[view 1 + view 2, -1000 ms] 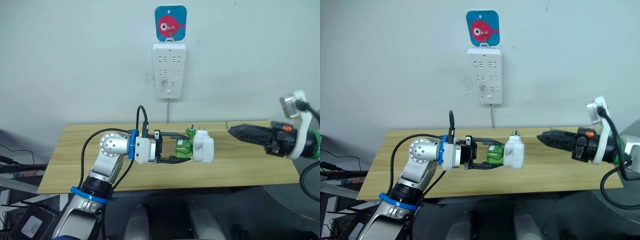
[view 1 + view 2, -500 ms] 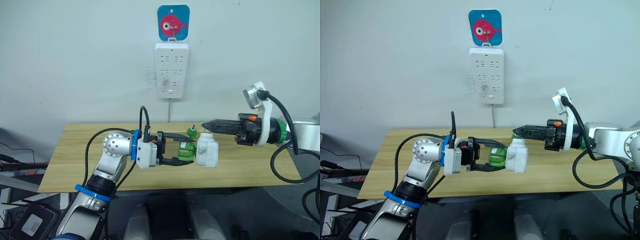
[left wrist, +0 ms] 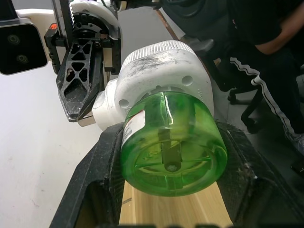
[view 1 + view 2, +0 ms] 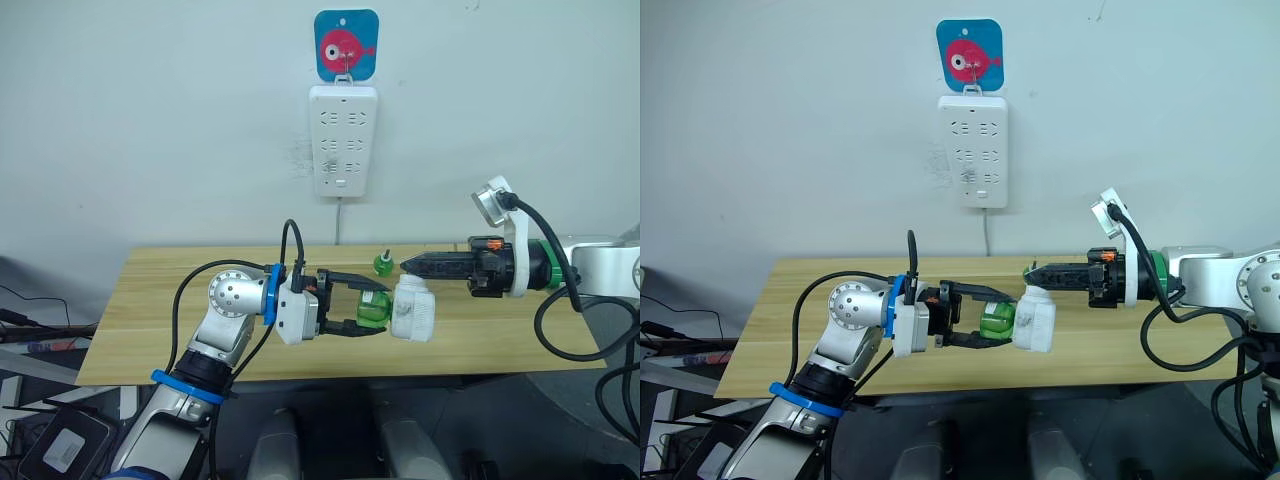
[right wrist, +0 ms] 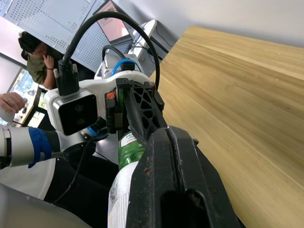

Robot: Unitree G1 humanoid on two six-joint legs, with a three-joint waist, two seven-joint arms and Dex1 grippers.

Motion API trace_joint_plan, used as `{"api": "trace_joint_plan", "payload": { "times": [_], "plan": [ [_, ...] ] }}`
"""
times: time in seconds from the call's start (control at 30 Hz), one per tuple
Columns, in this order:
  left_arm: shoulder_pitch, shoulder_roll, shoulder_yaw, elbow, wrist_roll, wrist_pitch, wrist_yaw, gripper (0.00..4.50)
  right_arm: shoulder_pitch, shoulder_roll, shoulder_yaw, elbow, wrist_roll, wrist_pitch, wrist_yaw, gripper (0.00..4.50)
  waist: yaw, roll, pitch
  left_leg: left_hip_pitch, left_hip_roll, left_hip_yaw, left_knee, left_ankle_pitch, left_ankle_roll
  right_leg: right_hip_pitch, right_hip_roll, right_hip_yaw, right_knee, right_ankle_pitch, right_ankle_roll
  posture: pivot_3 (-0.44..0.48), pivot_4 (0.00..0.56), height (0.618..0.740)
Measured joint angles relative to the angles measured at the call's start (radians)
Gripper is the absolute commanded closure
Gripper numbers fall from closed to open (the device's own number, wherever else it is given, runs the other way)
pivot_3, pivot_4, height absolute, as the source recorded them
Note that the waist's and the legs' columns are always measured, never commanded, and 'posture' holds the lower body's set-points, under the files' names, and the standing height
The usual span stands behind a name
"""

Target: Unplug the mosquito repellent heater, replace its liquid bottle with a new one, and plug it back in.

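Above the long light wooden tabletop [image 4: 500, 345], the small white rounded plastic mosquito repellent heater [image 4: 413, 310] lies sideways, scuffed grey, its long axis level. Its translucent green liquid bottle [image 4: 371, 306] points toward the left end effector [image 4: 372, 305], which clamps the bottle. The right end effector [image 4: 408, 265], fingers pressed together, touches the heater's upper edge.

A pale wall [image 4: 150, 120] rises behind a light wooden table [image 4: 150, 310], with a white power strip [image 4: 343, 140] hanging above.
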Motion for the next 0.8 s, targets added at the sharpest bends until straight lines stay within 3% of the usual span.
{"api": "trace_joint_plan", "payload": {
  "times": [0.6, 0.73, 0.8],
  "plan": [
    [0.011, 0.009, -0.016, 0.004, 0.0, -0.024, -0.017, 2.26, 0.003, 0.047, -0.004, 0.001, -0.085, 0.054, 0.018, 4.5, 0.0, 0.0, 0.0, 0.0, 0.0, 0.0, 0.0, 0.0, 0.0, 0.0, 0.0, 0.0, 0.0, 0.0, 0.0, -0.09, 0.197, 0.74],
    [0.009, -0.004, -0.012, 0.025, 0.005, -0.024, 0.033, 2.26, 0.013, 0.052, -0.057, -0.011, -0.092, 0.022, 0.006, 4.5, 0.001, 0.0, 0.0, -0.001, 0.0, 0.0, 0.0, 0.0, 0.0, 0.0, 0.0, 0.0, -0.001, 0.0, 0.0, -0.093, 0.192, 0.74],
    [0.005, -0.012, 0.002, 0.037, 0.006, -0.022, 0.07, 2.26, 0.022, 0.052, -0.112, -0.01, -0.079, -0.007, -0.022, 4.14, 0.001, 0.0, 0.0, -0.001, 0.0, 0.0, 0.0, 0.0, 0.0, 0.0, 0.0, 0.0, -0.001, 0.0, 0.001, -0.101, 0.191, 0.74]
  ]
}}
